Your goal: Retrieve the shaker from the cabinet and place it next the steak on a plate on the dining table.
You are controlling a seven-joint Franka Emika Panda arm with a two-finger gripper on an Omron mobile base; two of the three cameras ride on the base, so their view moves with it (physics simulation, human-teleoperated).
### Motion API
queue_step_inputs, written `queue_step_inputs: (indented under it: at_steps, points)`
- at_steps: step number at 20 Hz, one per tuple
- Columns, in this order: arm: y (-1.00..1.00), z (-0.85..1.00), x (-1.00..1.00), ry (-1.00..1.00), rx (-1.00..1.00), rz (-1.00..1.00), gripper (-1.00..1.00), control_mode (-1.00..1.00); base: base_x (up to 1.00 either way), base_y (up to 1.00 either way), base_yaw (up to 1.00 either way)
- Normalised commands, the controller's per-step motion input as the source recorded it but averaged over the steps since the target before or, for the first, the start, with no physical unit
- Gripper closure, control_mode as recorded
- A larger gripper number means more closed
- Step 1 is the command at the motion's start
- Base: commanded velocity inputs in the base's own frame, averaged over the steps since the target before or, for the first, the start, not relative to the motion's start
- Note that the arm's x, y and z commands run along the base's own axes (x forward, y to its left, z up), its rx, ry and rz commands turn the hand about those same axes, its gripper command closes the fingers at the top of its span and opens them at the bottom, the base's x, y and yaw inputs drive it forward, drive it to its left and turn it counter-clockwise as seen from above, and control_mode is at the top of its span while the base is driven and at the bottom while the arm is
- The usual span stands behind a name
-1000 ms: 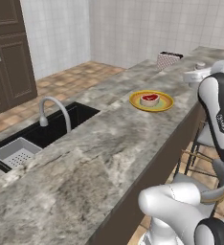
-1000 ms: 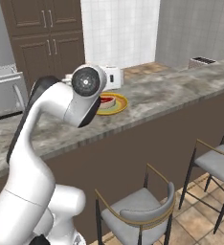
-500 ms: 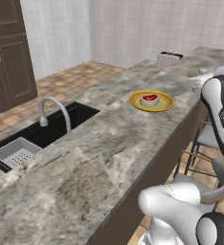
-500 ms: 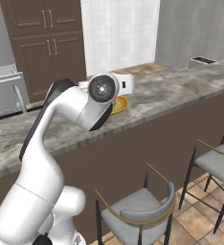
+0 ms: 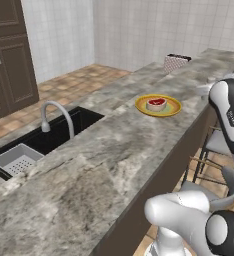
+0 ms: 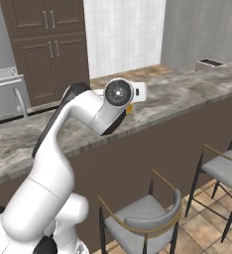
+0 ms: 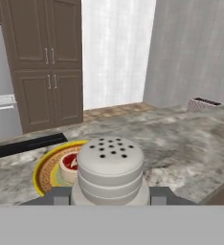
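Holding the shaker (image 7: 110,172) between our gripper (image 7: 109,195) fingers, clamped on its base at both sides. Shaker is a pale grey ribbed cylinder with a domed cap dotted with dark holes, seen in hand view. Cap end faces up toward the camera, long axis upright, across the gripper. It sits above the table (image 7: 181,148), just in front of the plate (image 7: 43,168). Yellow plate with orange rim holds the steak (image 7: 70,164), red with pale rim. In left base view we see plate (image 5: 173,107) and steak (image 5: 156,104) on the table (image 5: 89,170), past the sink (image 5: 59,135) and faucet (image 5: 56,117). A toaster (image 5: 176,62) stands at the far end.
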Motion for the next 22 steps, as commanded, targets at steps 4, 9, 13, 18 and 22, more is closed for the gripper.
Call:
queue_step_inputs:
  at_steps: [4,9,13,18,22]
  points:
    - [-0.18,-0.26,0.24,0.13,0.00,0.00,1.00,-1.00,0.00,0.00,0.00]
    - [-0.04,-0.31,0.28,0.19,0.00,0.00,1.00,-1.00,0.00,0.00,0.00]
    - [0.00,-0.33,0.24,0.14,0.00,0.00,1.00,-1.00,0.00,0.00,0.00]
    - [0.00,-0.20,0.14,0.02,0.00,0.00,1.00,-1.00,0.00,0.00,0.00]
    - [-0.04,-0.03,0.07,0.00,0.00,0.00,1.00,-1.00,0.00,0.00,0.00]
